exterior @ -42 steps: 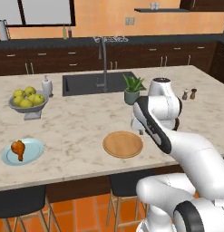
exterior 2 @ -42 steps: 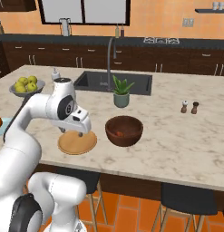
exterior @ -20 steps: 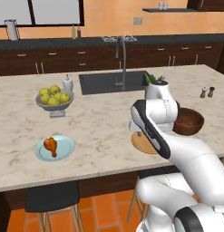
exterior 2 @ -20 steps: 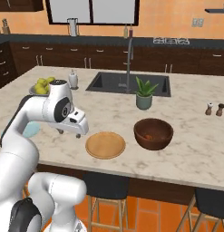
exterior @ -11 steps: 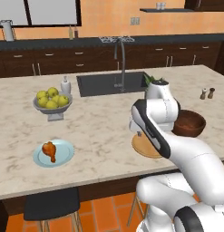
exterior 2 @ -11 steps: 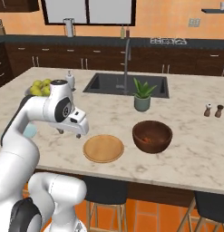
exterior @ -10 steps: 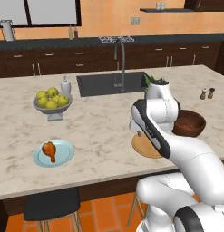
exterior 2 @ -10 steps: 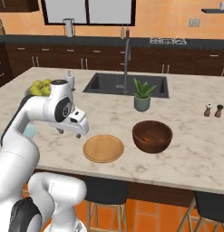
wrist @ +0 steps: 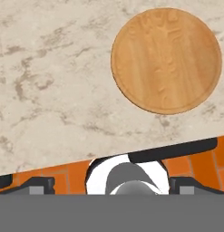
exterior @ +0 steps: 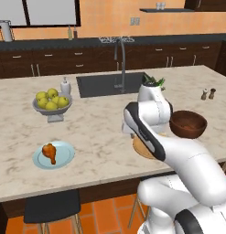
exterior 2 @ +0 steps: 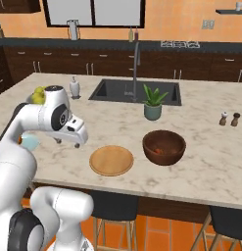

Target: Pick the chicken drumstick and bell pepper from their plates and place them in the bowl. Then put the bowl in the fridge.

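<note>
The end effector [exterior 2: 73, 140] hangs over the marbled bench [exterior 2: 201, 162] with its two small dark fingers spread wide and nothing between them. Just beside it lies the tan wooden plate [exterior 2: 111, 160], a flat round disc with visible grain and a low raised rim; its top is bare. In the hand view that same plate [wrist: 166, 60] sits on the veined, cream-and-grey stone near the bench edge, with orange floor tiles below. Next to the plate stands the bowl [exterior 2: 164, 147], deep, round and dark brown with a wood-like finish; something dark red lies in it, likely the bell pepper [exterior 2: 158, 150]. Well apart, near the front of the bench, the glossy light blue plate [exterior: 53, 155] carries the chicken drumstick [exterior: 50, 151], orange-brown, bulbous at one end and narrow at the other. A grey footed bowl [exterior: 52, 105] of yellow-green fruit stands behind it.
</note>
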{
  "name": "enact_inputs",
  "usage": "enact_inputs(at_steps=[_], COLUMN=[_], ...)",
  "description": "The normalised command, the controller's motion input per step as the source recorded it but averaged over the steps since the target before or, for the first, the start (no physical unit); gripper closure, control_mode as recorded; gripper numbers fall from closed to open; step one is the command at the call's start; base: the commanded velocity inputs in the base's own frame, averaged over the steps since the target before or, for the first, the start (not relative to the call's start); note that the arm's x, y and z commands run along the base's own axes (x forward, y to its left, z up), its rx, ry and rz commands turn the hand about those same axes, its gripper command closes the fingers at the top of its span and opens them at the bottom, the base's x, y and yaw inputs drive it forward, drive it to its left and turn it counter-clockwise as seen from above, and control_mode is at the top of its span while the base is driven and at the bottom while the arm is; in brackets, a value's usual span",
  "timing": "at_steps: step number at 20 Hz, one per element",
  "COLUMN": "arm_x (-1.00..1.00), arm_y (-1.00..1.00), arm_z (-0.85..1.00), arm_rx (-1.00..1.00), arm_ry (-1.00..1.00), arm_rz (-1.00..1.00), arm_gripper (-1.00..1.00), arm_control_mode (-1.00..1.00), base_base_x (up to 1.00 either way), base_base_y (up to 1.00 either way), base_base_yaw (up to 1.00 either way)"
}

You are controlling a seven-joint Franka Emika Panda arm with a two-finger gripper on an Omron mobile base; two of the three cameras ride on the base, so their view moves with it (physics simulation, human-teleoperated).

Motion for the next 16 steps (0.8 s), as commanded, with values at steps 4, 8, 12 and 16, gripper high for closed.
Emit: enact_inputs(at_steps=[4, 8, 12, 16], arm_x=[0.17, 0.21, 0.06, 0.05], arm_y=[1.0, 1.0, 1.0, 0.78], arm_z=[0.0, 0.0, 0.0, -0.02], arm_rx=[-0.05, 0.0, 0.0, 0.0], arm_ry=[0.01, 0.0, 0.0, 0.0], arm_rz=[0.0, -0.04, -0.01, 0.0], arm_gripper=[-1.0, -1.0, -1.0, -1.0], arm_control_mode=[-1.0, -1.0, -1.0, -1.0], base_base_x=[0.0, 0.0, 0.0, 0.0], base_base_y=[0.0, 0.0, 0.0, 0.0], base_base_yaw=[0.0, 0.0, 0.0, 0.0])
